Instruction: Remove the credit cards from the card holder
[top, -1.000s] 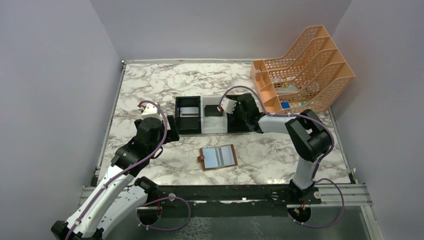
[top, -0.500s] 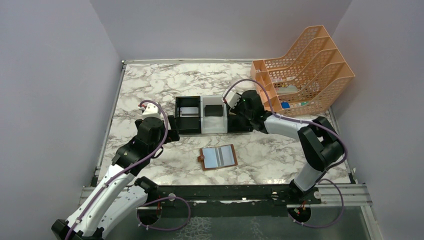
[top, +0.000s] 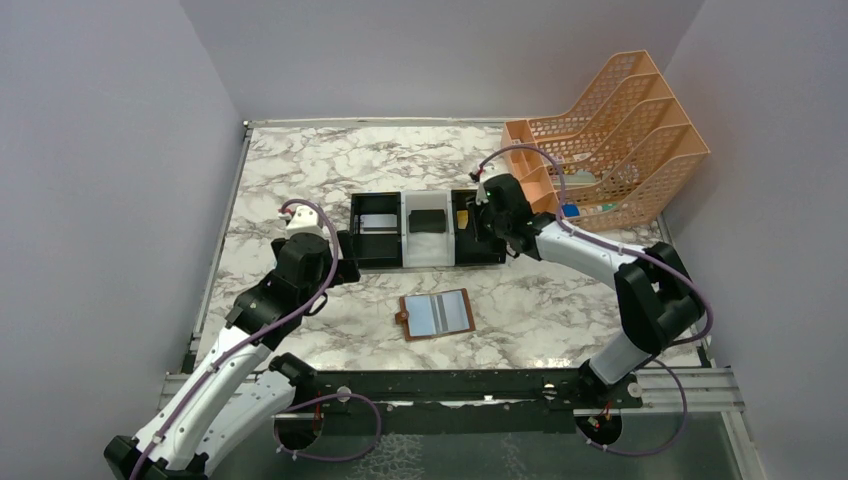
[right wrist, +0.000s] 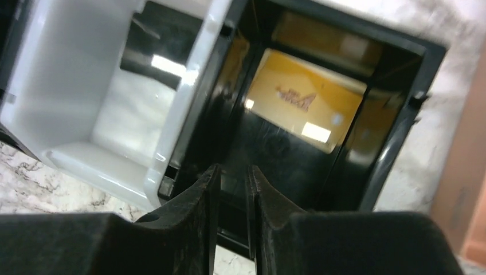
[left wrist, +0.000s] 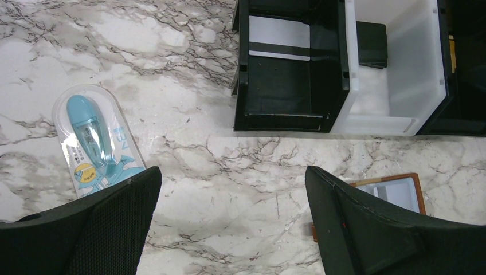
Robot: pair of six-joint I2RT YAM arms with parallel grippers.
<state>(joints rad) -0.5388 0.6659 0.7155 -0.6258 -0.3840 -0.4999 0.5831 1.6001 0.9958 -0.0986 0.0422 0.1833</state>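
A robot test cell, laid out like a lab bench.
Plain grey partition walls [top: 120,180] boxed in a marble-patterned table [top: 300,160]. At its near edge the left arm [top: 270,300] and the right arm [top: 600,255], both trailing loose cables, were bolted to a bare metal rail [top: 450,385]. The few props were desk goods: an orange mesh file rack [top: 620,130], a black-and-white three-part tray [top: 428,252] and a blue item in a blister pack [left wrist: 94,137].

The left fingers [left wrist: 86,229] spread wide, while the right fingers [right wrist: 189,229] (arm stretched forward) leave a slim gap.
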